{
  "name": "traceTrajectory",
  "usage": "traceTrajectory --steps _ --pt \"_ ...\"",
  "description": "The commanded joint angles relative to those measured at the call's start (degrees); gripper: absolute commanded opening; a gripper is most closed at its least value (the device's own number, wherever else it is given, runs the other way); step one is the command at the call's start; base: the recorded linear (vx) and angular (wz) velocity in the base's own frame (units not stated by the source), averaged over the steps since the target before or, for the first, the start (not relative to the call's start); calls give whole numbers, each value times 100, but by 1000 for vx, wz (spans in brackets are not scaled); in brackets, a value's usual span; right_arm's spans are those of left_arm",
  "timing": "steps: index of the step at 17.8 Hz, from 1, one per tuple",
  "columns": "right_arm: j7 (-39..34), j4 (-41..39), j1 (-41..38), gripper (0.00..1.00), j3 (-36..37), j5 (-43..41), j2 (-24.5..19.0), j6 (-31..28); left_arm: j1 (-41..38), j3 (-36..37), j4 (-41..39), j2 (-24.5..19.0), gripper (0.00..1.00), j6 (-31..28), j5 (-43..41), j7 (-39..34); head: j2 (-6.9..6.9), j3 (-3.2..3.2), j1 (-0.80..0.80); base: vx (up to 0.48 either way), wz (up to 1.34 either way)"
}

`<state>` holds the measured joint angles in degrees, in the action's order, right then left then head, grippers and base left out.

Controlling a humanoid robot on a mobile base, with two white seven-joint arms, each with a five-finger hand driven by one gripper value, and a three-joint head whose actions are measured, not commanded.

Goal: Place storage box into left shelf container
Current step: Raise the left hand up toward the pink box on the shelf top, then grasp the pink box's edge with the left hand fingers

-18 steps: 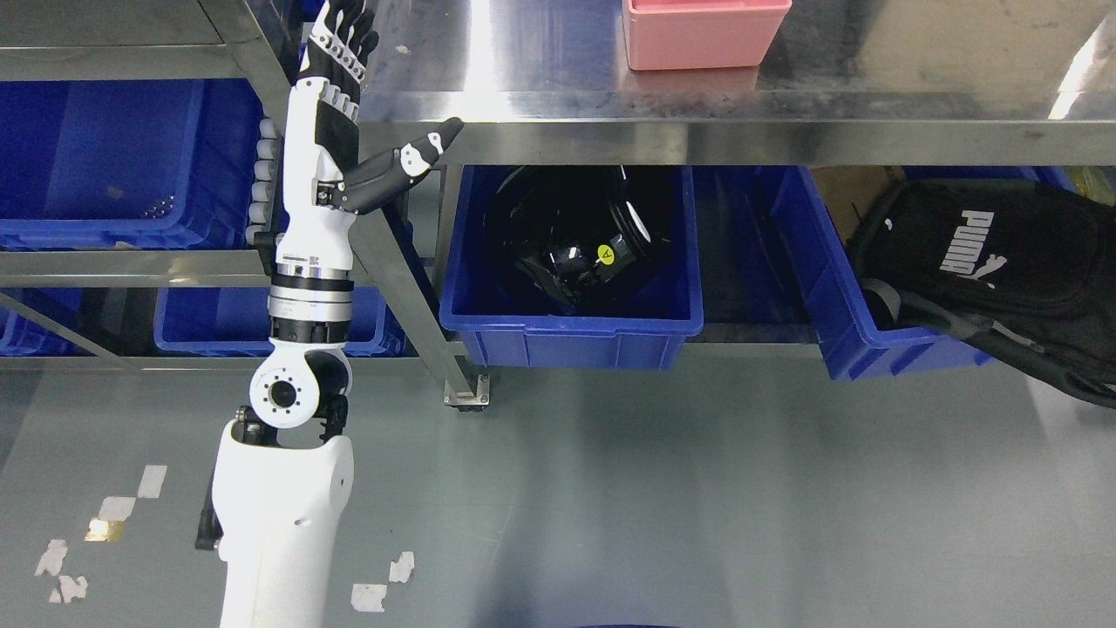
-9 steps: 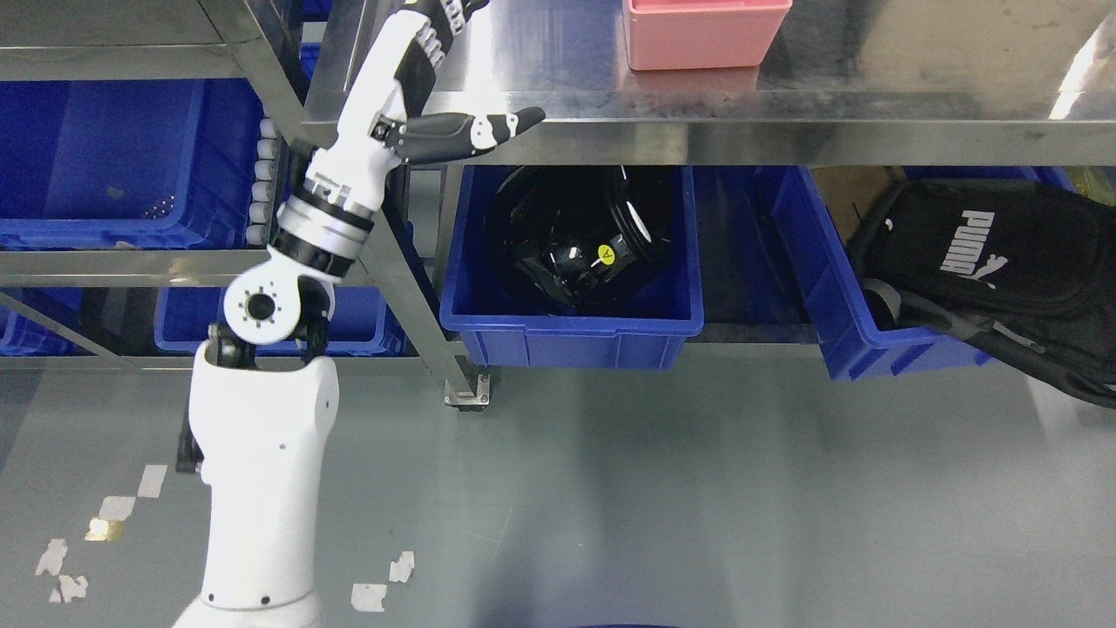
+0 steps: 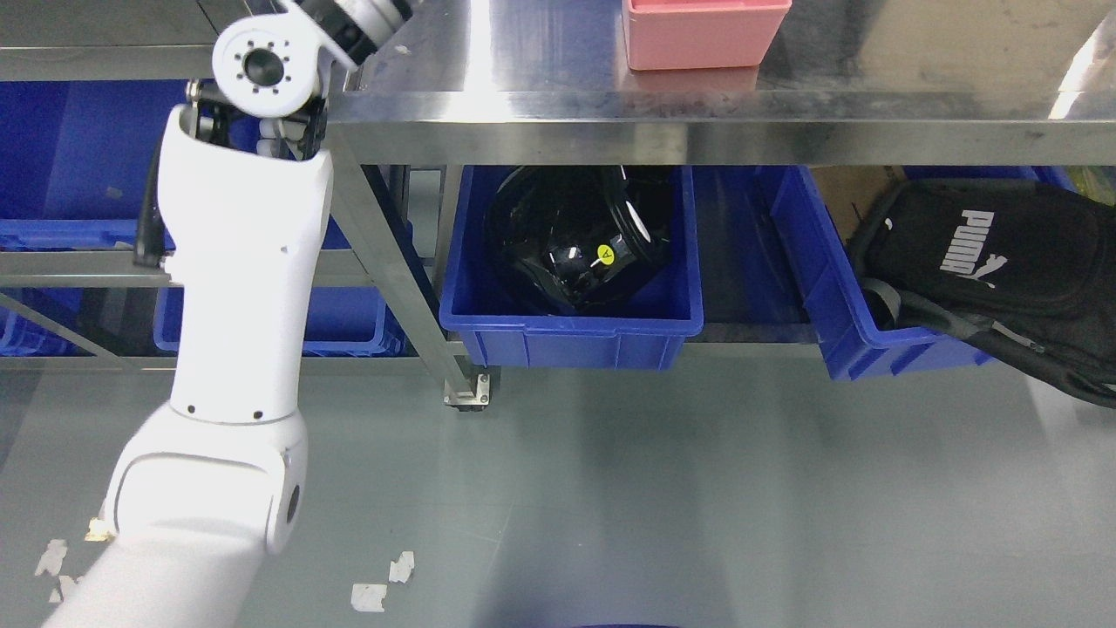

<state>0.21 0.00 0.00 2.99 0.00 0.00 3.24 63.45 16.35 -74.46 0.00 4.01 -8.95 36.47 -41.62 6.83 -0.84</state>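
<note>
A pink storage box [image 3: 704, 31] stands on the steel table top [image 3: 540, 61] at the upper middle, cut off by the top edge. My left arm [image 3: 231, 288] rises from the lower left, its wrist joint [image 3: 261, 65] at the table's left corner. The left hand is past the top edge, out of view. Blue shelf containers [image 3: 78, 157] sit on the rack at the left, partly hidden behind the arm. My right arm is not in view.
Under the table a blue bin [image 3: 571, 327] holds a black helmet [image 3: 571, 235]. Another blue bin [image 3: 850, 305] at the right holds a black bag [image 3: 994, 253]. A steel table leg [image 3: 392, 270] runs down to a foot [image 3: 466, 392]. Tape scraps [image 3: 379, 584] mark the grey floor.
My left arm has swung upward and forward; the hand, seen earlier at the table's edge with fingers spread, has passed out of the top of the picture.
</note>
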Motion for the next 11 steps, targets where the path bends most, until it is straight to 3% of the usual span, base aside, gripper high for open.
traceTrajectory --steps 1,3,11 --pt "-3 -100 26 100 0 -123 100 -43 1073 1826 2145 -100 99 -197 -318 202 0 0 0 0 0" --pt "-3 -100 26 100 0 -123 100 -34 1073 1889 2146 -100 99 -584 -309 307 0 0 0 0 0" --pt "-3 -100 26 100 0 -123 100 -43 1081 2135 2102 -100 98 -603 -257 334 0 0 0 0 0"
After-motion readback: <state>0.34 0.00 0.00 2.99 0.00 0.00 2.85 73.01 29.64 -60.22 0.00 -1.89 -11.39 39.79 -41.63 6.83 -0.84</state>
